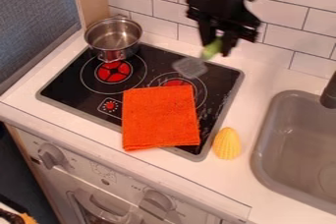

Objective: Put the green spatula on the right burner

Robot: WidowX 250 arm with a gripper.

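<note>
The gripper hangs over the back right part of the stove, near the tiled wall. It is shut on the green handle of the spatula, whose grey blade points down and to the left. That blade appears above the back edge of the right burner; its exact height cannot be told. An orange cloth covers the front part of this burner, leaving some red and the ring's right side visible.
A metal pot stands at the stove's back left corner, behind the left burner. A yellow ridged object lies on the counter right of the stove. Farther right are the grey sink and a dark faucet.
</note>
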